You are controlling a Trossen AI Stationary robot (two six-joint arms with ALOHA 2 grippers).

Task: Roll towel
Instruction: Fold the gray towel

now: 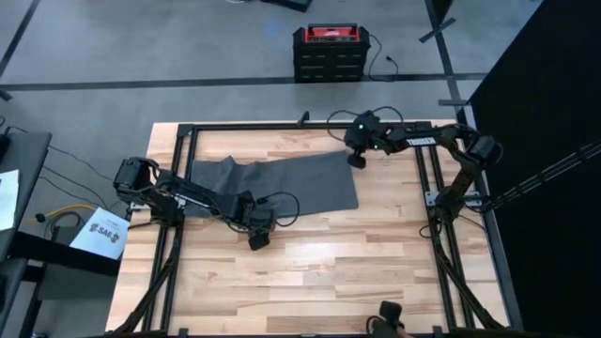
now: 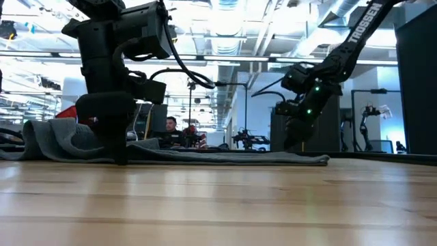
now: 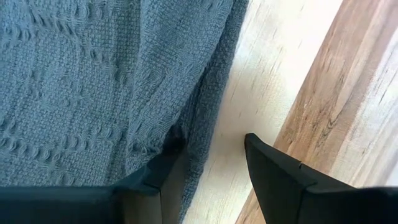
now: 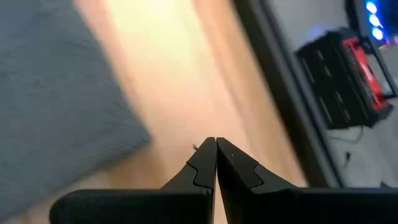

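The dark grey towel (image 1: 282,183) lies spread on the far half of the wooden table. Its left end (image 2: 41,137) is bunched up in folds, and its right end (image 2: 300,158) lies flat. My left gripper (image 3: 212,140) is open and stands down at the towel's near edge, left of the middle (image 1: 258,230). My right gripper (image 4: 216,146) is shut. It hangs beside the towel's far right corner (image 1: 357,160), its tips over bare wood. My left gripper has one fingertip (image 3: 166,160) on the towel just inside its near edge (image 3: 208,106), while the other finger (image 3: 267,168) stands over bare wood. The edge runs between the two fingers. The fingers come from above, and the cloth there lies on the table.
Black frame rails (image 1: 183,169) run along the table's sides and far edge. A red and black box (image 1: 329,52) sits on the floor beyond the far edge. Bare wood (image 1: 310,282) fills the near half. A white label sheet (image 1: 99,233) hangs off the left.
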